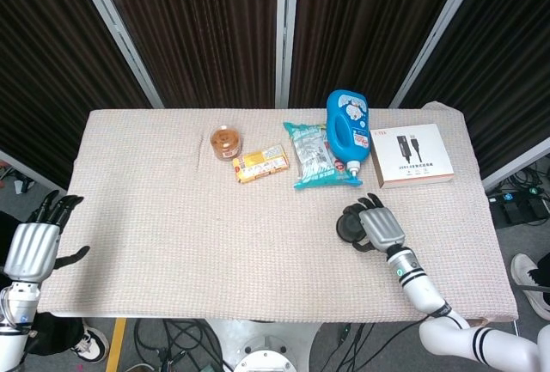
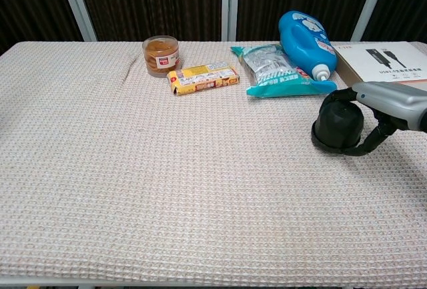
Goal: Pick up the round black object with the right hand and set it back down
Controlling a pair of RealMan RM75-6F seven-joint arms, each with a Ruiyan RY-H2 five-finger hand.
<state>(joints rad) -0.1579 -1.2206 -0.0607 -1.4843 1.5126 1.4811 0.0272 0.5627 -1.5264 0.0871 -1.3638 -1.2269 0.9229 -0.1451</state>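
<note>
The round black object [image 2: 337, 126] [image 1: 351, 225] sits low over the cloth at the right side of the table, in front of the teal packet. My right hand [image 2: 387, 105] [image 1: 379, 227] grips it, black fingers curled around its far and near sides. Whether its base touches the cloth I cannot tell. My left hand [image 1: 34, 246] hangs off the table's left edge with its fingers spread and nothing in it; the chest view does not show it.
Along the back stand an amber jar [image 1: 225, 142], a yellow snack pack [image 1: 260, 163], a teal packet [image 1: 313, 156], a blue bottle [image 1: 347, 125] lying down and a white cable box [image 1: 413, 155]. The table edge [image 1: 284, 314] runs close in front.
</note>
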